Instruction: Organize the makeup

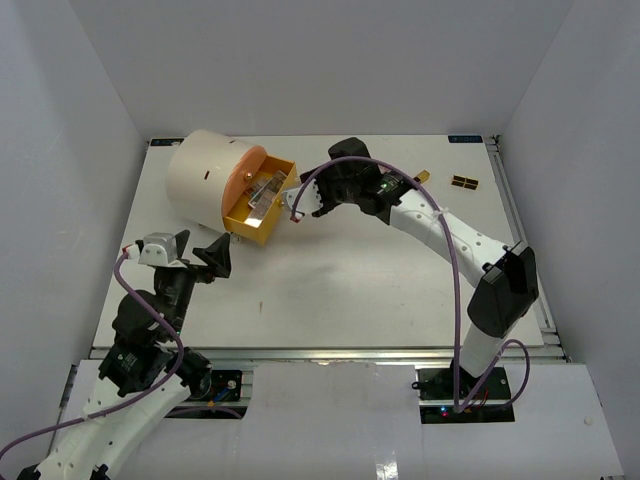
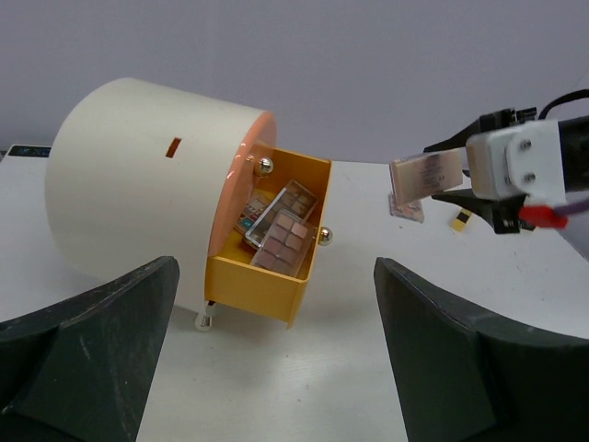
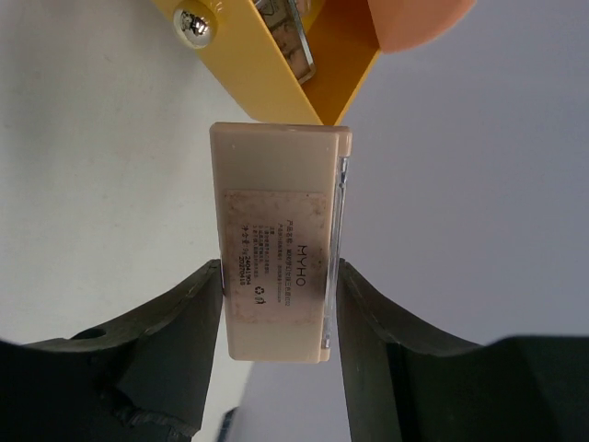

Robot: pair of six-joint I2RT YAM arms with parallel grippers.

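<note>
The right gripper (image 1: 297, 205) is clamped on the long edges of a beige palette (image 3: 276, 267), label side facing the wrist camera, holding it off the table (image 1: 350, 290) just beside the right corner of the open yellow drawer (image 2: 262, 285). The drawer projects from the cream cylinder (image 1: 205, 175) at the far left and contains several stacked palettes (image 2: 283, 235). The left gripper (image 1: 197, 252) sits at the near left with jaws fully apart and holding nothing, and a dark palette (image 1: 463, 182) lies at the far right.
</note>
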